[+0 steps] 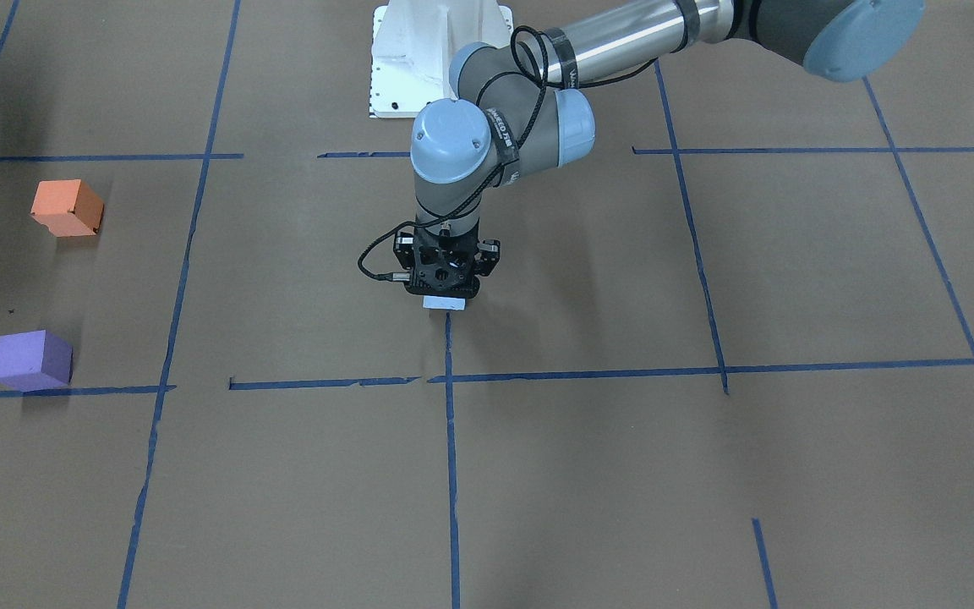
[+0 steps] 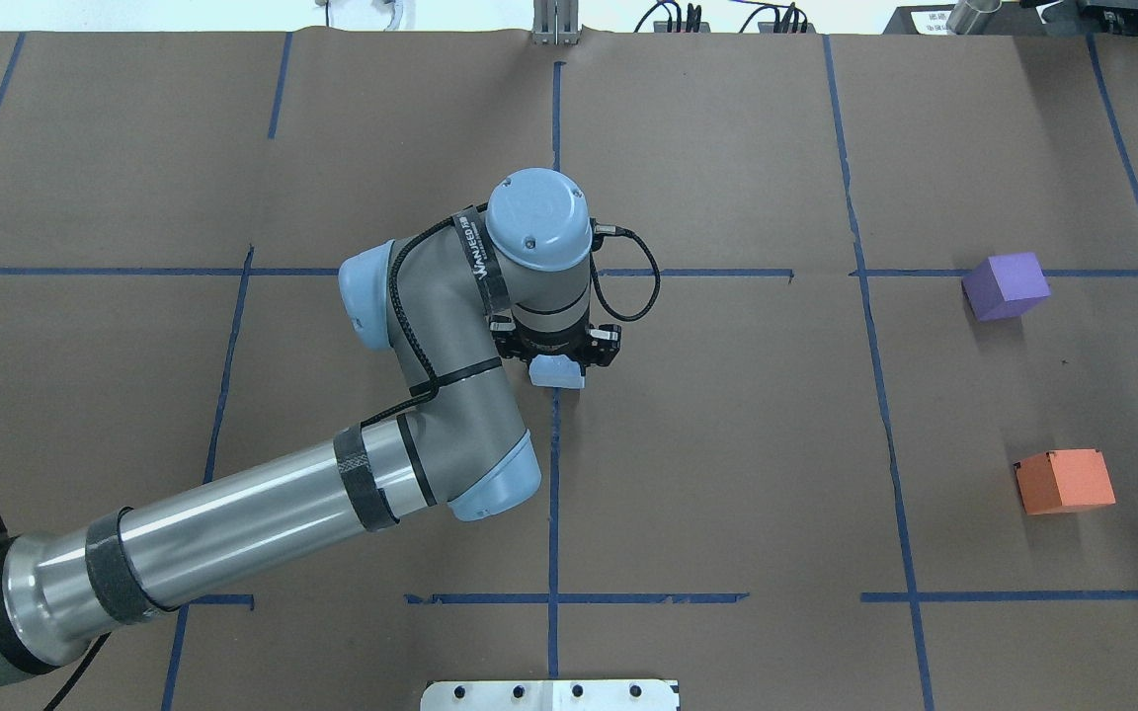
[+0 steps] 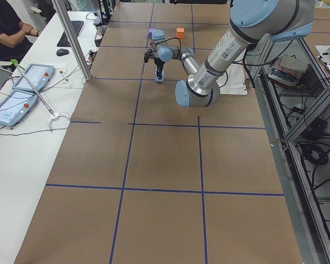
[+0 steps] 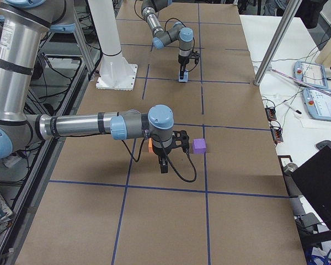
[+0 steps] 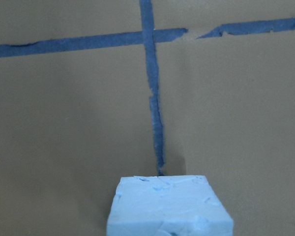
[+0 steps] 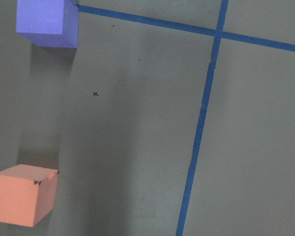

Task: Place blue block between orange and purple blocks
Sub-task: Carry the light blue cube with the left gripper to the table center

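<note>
Left claw (image 1: 445, 293), blue block (image 5: 169, 206) just beneath it, at tape line (image 5: 155, 123) end

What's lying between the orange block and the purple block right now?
No object. The right wrist view shows only bare brown paper with a tiny black x mark between the purple block and the orange block.

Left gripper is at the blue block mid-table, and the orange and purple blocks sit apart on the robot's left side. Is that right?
No. The orange block and purple block sit apart on the robot's right side, as the overhead view shows. The rest holds: the left gripper is at the blue block mid-table.
</note>
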Available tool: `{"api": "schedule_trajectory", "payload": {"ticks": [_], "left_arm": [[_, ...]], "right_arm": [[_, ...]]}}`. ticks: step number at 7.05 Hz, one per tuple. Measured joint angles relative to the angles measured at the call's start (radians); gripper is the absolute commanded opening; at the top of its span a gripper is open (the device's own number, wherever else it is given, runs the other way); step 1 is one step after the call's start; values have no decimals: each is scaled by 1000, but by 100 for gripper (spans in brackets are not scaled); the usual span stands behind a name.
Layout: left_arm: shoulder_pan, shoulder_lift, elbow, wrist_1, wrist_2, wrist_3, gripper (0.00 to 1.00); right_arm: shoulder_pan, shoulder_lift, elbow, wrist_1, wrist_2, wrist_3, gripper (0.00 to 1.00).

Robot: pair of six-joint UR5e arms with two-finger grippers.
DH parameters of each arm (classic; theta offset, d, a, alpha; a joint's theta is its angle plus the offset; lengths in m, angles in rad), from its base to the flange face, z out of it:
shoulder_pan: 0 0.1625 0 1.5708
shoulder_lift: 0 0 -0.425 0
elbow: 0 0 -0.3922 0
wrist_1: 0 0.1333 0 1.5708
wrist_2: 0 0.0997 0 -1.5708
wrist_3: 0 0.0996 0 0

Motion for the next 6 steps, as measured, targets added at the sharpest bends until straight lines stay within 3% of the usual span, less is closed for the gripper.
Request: {"api": "schedule_trajectory", "payload": {"ticks": [1,2,3,4,6], "left_arm": [[0,-4,8,2,1,-1,65],[0,-4,12,4,1,-1,84],[0,-1,13,5,1,-1,94],[0,1,13,5,1,-1,100],[-1,2,4,1,1,-1,100]], "right_arm": [[-4,0,-1,1,0,-1,100],[-6,0,-2,1,0,-2,100],[-7,-2,-3,1,0,-3,100],[-7,-6,-8,1,0,-4,100],[-9,-9,-19,7,0,-2,100]]}}
